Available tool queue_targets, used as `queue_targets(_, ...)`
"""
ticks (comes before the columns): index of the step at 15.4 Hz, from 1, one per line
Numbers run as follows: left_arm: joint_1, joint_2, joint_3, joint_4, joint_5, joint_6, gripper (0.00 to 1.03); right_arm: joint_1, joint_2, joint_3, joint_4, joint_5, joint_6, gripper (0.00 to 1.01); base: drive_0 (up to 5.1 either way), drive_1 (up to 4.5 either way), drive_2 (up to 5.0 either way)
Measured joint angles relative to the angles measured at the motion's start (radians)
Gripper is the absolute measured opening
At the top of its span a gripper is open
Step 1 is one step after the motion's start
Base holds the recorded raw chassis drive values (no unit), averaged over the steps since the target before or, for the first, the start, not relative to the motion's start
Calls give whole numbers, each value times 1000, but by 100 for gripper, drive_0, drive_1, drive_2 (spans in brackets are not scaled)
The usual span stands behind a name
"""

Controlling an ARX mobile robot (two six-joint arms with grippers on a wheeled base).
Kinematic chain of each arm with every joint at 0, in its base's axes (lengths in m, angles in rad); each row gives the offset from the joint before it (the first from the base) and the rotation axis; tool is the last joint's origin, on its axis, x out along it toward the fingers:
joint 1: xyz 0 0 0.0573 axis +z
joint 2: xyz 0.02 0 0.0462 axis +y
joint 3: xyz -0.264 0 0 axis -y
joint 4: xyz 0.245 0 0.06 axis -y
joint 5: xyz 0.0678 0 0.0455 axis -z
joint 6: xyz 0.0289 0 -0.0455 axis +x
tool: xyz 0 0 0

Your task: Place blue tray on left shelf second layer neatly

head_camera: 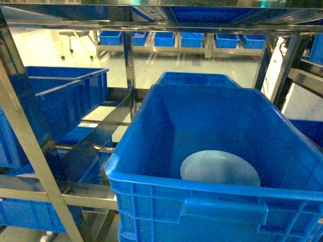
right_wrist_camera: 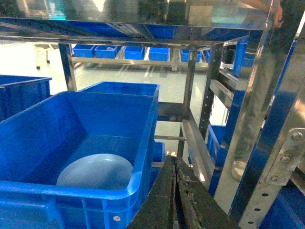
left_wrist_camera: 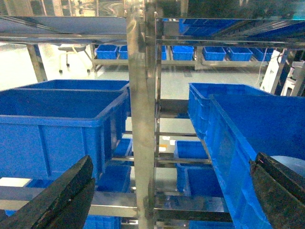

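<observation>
The pale blue tray (head_camera: 220,170) lies flat on the floor of a big blue crate (head_camera: 186,189), near its front wall. The right wrist view shows the tray (right_wrist_camera: 95,171) in the same crate (right_wrist_camera: 71,193). My right gripper (right_wrist_camera: 174,164) is shut on nothing, just outside the crate's right front corner. My left gripper (left_wrist_camera: 174,162) is open and empty, its fingers (left_wrist_camera: 62,195) spread either side of a steel post of the left shelf (left_wrist_camera: 142,119). A sliver of the tray (left_wrist_camera: 290,164) shows at the right. Neither gripper appears in the head view.
The steel left shelf (head_camera: 30,151) carries other deep blue crates (head_camera: 60,101) on its tiers. Another crate (head_camera: 197,78) stands behind the tray's crate. A steel rail (head_camera: 161,25) crosses overhead. Perforated steel uprights (right_wrist_camera: 267,143) stand close on the right.
</observation>
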Motion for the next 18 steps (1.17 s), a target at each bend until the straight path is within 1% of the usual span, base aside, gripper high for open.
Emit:
queue_targets(6,0,0,0,0,0,0,98,0,0,0,0,0,0,2,0,0,0)
queue_targets(7,0,0,0,0,0,0,98,0,0,0,0,0,0,5,0,0,0)
queue_targets(8,0,0,0,0,0,0,98,0,0,0,0,0,0,20,0,0,0)
queue_targets(14,0,0,0,0,0,0,98,0,0,0,0,0,0,97,0,0,0)
queue_targets(18,0,0,0,0,0,0,98,0,0,0,0,0,1,98,0,0,0)
